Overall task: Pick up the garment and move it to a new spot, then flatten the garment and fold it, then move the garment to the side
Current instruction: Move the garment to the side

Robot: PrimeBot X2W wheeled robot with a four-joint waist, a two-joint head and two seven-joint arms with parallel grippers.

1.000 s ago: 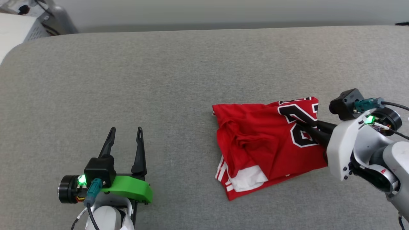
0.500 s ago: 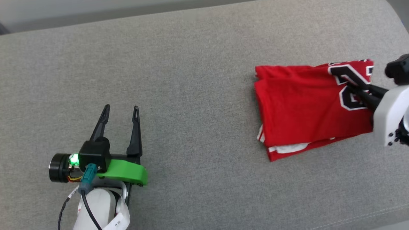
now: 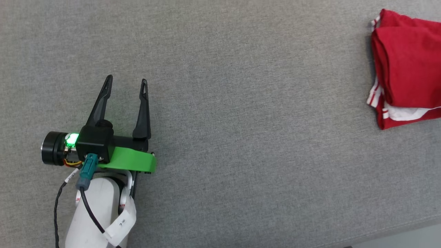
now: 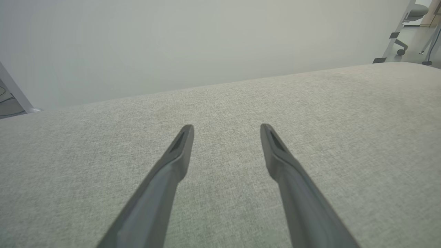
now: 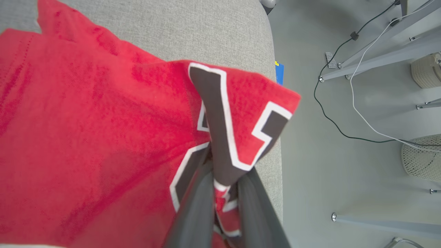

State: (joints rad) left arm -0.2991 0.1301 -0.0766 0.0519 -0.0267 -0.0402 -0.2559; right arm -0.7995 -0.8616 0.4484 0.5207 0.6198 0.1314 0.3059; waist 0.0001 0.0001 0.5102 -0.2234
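The garment (image 3: pixel 406 65) is a red shirt with white striped trim, lying folded on the grey cushion at the far right of the head view and cut off by the frame edge. In the right wrist view my right gripper (image 5: pixel 225 179) is shut on a bunched corner of the garment (image 5: pixel 103 137) bearing black, white-outlined numerals, lifted near the cushion's edge. My left gripper (image 3: pixel 125 81) rests open far to the left. Bare grey fabric lies between its fingers (image 4: pixel 179 151).
The grey upholstered surface (image 3: pixel 241 103) stretches wide between the left gripper and the garment. Its front edge (image 3: pixel 406 227) runs at the lower right. Beyond the cushion's end (image 5: pixel 272 103) lies floor with cables (image 5: pixel 344 134), metal legs (image 5: pixel 379 51) and woven baskets (image 5: pixel 422 158).
The garment, held by my right gripper, has slid far to the right, away from the left gripper, and lies smoother. The head camera has shifted too. The left gripper stays open.
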